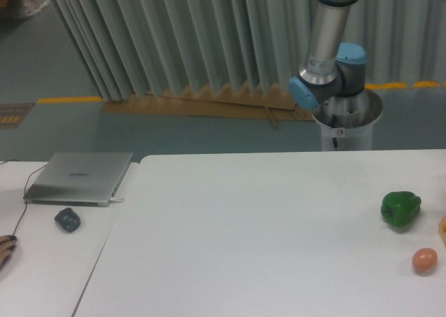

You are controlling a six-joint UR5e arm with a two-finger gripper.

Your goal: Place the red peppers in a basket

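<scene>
Fixed camera, arm: The UR5e arm (327, 49) rises behind the far edge of the white table (265, 226), its grey link standing nearly upright and leaning slightly to the right as it climbs out of the top of the picture.
Fixed camera, joints: Blue-capped joints cluster low on the arm, just above a round silver pedestal (346, 122) that stands on the floor behind the table.
Fixed camera, pincer: Out of the picture; the arm's upper links leave the view at the top, so whether the fingers are spread or pressed together cannot be told.
Fixed camera, red pepper: Not visible anywhere in this view; neither is a basket.
Fixed camera, table right: A green bell pepper (400, 209) sits near the right edge, and a small round orange-pink fruit (424, 260) lies nearer the camera, apart from it. A sliver of something orange shows at the very right border, too cut off to identify.
Fixed camera, table left: A closed silver laptop (79, 177) lies on the adjoining white desk (42, 268), with a small dark round object (67, 219) just in front of it. A thin cable runs from the laptop's left side toward the lower left corner, where fingertips of a person's hand (5, 248) show.
Fixed camera, backdrop: A pleated grey-green curtain (174, 38) hangs over a teal floor marked with a yellow line (70, 99).
</scene>
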